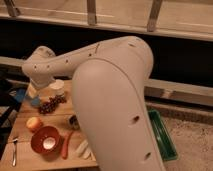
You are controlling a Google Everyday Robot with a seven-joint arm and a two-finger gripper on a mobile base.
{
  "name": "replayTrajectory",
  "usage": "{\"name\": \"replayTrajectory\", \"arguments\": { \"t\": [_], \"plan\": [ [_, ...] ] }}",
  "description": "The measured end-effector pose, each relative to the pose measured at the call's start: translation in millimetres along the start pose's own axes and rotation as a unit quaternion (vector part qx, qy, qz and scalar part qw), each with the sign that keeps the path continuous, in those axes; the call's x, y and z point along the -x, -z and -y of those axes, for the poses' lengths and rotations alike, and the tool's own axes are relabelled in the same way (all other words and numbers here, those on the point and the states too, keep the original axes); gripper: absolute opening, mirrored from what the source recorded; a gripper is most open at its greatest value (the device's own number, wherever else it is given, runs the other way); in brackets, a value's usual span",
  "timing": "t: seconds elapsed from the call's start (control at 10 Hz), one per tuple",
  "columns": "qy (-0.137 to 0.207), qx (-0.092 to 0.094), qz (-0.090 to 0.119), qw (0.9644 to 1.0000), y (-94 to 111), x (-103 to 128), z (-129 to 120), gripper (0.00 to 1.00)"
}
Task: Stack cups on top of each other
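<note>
The wooden table (27,159) carries grapes (50,106), an orange fruit (34,123), an orange-red bowl (45,140), a carrot (66,145) and a cream cup (57,87). The gripper (31,91) hangs over its far left corner.

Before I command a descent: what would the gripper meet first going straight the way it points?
Likely the blue cup just below the gripper, which points down at the far left of the table; depth is unclear.

arm (115,95) is cased in smooth cream-white rounded shells, dotted with small dark holes; gripper (32,91) is seen under its left end.
</note>
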State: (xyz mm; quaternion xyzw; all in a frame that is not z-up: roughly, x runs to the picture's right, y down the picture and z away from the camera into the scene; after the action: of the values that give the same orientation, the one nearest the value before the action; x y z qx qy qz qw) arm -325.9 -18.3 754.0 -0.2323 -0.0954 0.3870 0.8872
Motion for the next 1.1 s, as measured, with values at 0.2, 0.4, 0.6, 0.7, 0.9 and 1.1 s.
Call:
{"name": "replayTrajectory", "arguments": {
  "t": [0.2, 0.4, 0.6, 0.7, 0.9, 1.1],
  "plan": [
    [0.02, 0.011, -0.008, 0.9997, -17, 21, -8, 0.8],
    [0.038, 0.026, -0.027, 0.9986, -39, 35, -8, 0.8],
    [0.046, 0.045, -0.04, 0.9971, -59, 43, -9, 0.8],
    [0.047, 0.049, -0.043, 0.9967, -63, 44, -9, 0.8],
    [0.047, 0.05, -0.044, 0.9967, -64, 44, -9, 0.8],
    [0.039, 0.056, -0.045, 0.9967, -68, 44, -5, 0.8]
  ]
}}
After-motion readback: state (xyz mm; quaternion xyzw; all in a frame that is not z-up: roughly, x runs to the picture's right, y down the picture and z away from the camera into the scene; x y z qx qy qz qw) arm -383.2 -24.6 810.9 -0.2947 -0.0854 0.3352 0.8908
